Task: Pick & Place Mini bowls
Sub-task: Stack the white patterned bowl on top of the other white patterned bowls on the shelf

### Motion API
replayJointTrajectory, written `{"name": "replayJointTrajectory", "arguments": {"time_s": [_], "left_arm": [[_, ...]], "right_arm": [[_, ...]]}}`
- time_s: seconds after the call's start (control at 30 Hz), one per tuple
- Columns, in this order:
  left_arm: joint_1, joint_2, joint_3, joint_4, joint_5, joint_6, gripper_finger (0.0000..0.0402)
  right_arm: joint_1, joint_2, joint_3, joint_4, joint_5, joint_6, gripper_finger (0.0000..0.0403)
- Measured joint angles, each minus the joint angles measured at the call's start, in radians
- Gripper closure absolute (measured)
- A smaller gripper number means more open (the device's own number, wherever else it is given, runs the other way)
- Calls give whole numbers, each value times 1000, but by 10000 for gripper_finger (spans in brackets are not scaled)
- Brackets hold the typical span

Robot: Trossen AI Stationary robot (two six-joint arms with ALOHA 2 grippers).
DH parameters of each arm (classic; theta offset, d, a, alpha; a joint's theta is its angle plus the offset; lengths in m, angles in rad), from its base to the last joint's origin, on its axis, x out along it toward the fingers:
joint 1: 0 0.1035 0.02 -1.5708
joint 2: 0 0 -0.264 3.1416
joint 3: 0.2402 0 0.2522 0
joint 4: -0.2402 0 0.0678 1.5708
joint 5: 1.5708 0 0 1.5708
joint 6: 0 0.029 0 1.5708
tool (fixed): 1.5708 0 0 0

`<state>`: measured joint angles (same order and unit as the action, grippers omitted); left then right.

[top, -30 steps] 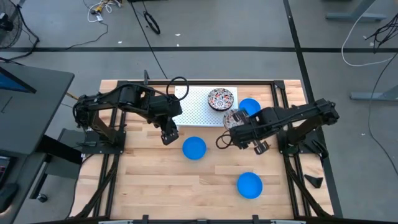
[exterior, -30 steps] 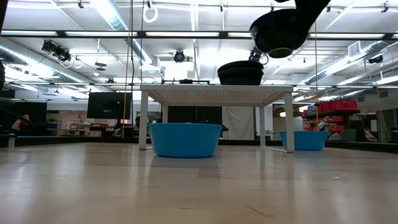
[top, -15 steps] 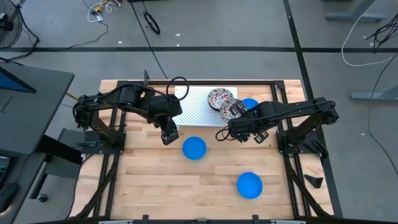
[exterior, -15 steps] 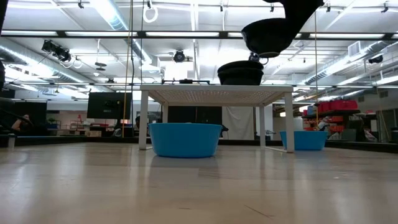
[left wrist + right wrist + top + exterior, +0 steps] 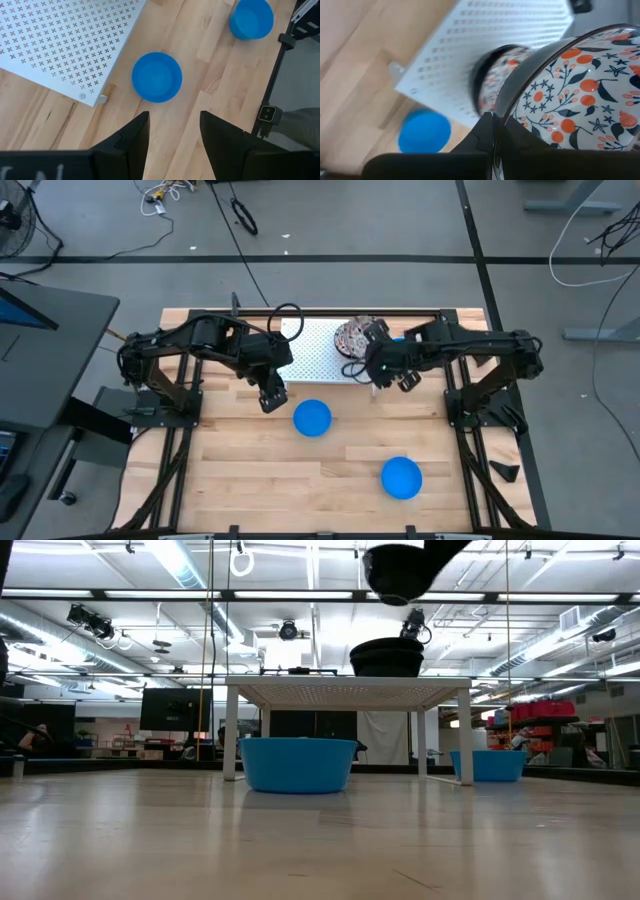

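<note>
Over the white perforated rack (image 5: 318, 348), the right gripper (image 5: 378, 372) hangs by a patterned bowl (image 5: 352, 336), while the left gripper (image 5: 271, 396) waits off the rack's near-left edge, beside a blue bowl (image 5: 312, 418).

A perforated rack (image 5: 318, 350) is placed at the surface's (image 5: 250, 480) twelve o'clock edge. A stack of mini bowls (image 5: 352, 337) is seated on the rack's three o'clock end, with another bowl (image 5: 580, 95) held just above it. One bowl (image 5: 312, 418) is set at centre, another (image 5: 402, 477) towards five o'clock.
</note>
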<state>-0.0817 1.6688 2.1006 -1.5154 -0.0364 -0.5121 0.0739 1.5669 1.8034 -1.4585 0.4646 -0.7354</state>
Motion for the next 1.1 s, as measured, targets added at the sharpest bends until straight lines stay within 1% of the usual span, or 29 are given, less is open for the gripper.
{"name": "replayJointTrajectory", "arguments": {"time_s": [0.23,0.37,0.47,0.57,0.73,0.87,1.1], "left_arm": [[0,0,0,0,0,1,223],[0,0,0,0,0,1,223],[0,0,0,0,0,1,223],[0,0,0,0,0,1,223],[0,0,0,0,0,1,223],[0,0,0,0,0,1,223],[0,0,0,0,0,1,223]], "right_arm": [[-61,1,30,54,-16,-151,394],[-110,13,30,83,-79,-210,394],[-144,30,30,79,-107,-217,394],[-174,44,30,70,-166,-216,394],[-205,55,30,64,-215,-216,394],[-222,66,30,54,-273,-212,394],[-245,73,-29,77,-282,-228,394]]}}
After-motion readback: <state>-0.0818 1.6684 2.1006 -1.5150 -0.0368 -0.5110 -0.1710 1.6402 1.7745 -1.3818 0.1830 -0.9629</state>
